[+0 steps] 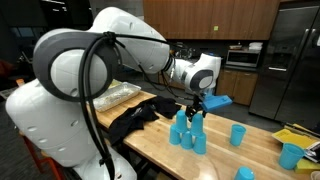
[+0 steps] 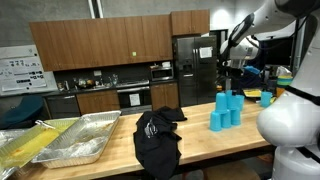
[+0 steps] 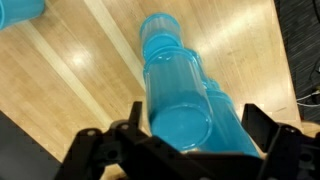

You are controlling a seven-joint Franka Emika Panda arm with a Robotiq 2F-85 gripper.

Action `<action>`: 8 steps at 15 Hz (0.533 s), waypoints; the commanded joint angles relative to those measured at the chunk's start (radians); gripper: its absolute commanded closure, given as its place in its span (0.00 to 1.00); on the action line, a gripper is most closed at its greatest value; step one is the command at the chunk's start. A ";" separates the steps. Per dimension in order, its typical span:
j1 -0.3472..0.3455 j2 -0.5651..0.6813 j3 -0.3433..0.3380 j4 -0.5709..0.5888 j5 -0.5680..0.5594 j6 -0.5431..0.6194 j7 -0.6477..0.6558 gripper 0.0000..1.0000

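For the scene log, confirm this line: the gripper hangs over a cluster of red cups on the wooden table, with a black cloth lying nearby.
Not quite: the cups are blue, not red, as the wrist view shows. The rest stands: the gripper hangs over them on the wooden table, with the black cloth nearby.

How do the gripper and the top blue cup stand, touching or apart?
Cannot tell. In the wrist view the top blue cup sits between the gripper's fingers, but neither gap nor contact shows plainly; exterior views are too coarse.
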 commanded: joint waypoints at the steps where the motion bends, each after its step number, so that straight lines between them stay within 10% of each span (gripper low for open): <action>1: -0.003 0.014 0.010 0.019 0.000 -0.012 0.004 0.26; 8: -0.005 0.016 0.013 0.019 0.002 -0.012 0.004 0.62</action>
